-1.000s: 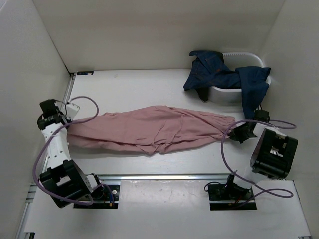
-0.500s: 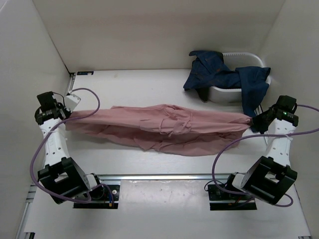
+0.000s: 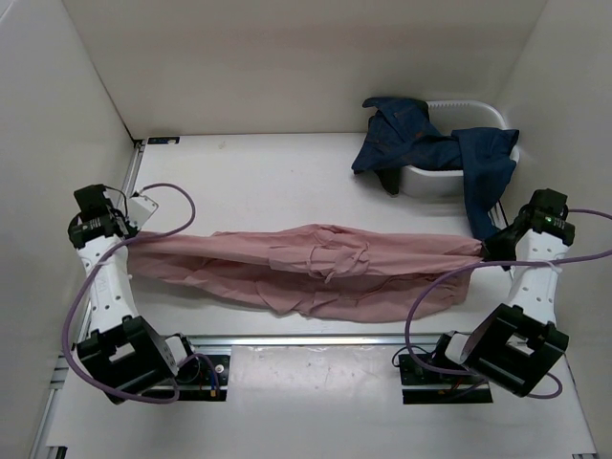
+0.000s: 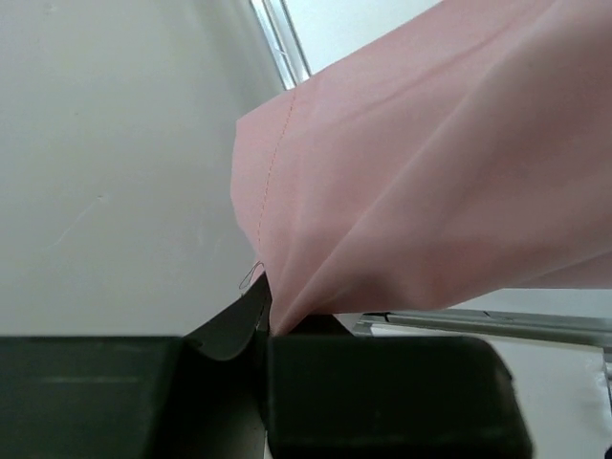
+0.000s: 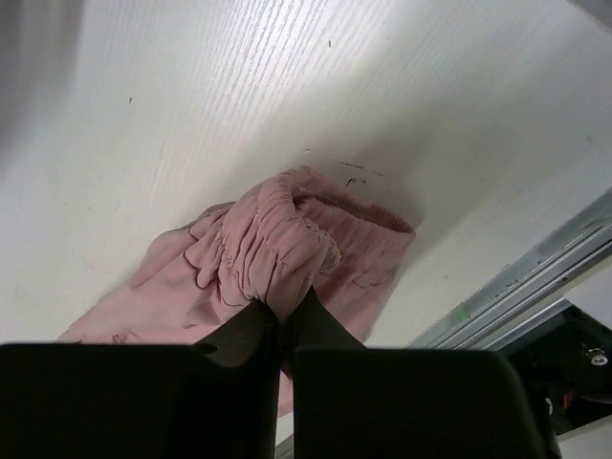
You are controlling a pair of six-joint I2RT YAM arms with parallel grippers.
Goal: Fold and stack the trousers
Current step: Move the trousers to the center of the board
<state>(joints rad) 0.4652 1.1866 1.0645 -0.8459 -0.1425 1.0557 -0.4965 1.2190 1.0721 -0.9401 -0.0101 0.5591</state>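
1. The pink trousers [image 3: 325, 273] hang stretched between the counter's [image 3: 268, 172] left and right edges. The left end effector [image 3: 132, 232] is clamped on the hem, the right end effector [image 3: 486, 251] on the waistband.
2. I'd lower both ends together, evenly taut, so the cloth lands flat.

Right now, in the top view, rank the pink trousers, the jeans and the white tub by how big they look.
1. pink trousers
2. jeans
3. white tub, though the jeans cover part of it, so this last place is unsure.

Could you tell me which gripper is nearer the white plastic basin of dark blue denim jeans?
Right. The right gripper is close by the white plastic basin, beside the dark blue denim jeans; the left gripper holds the pink cloth trousers' far end.
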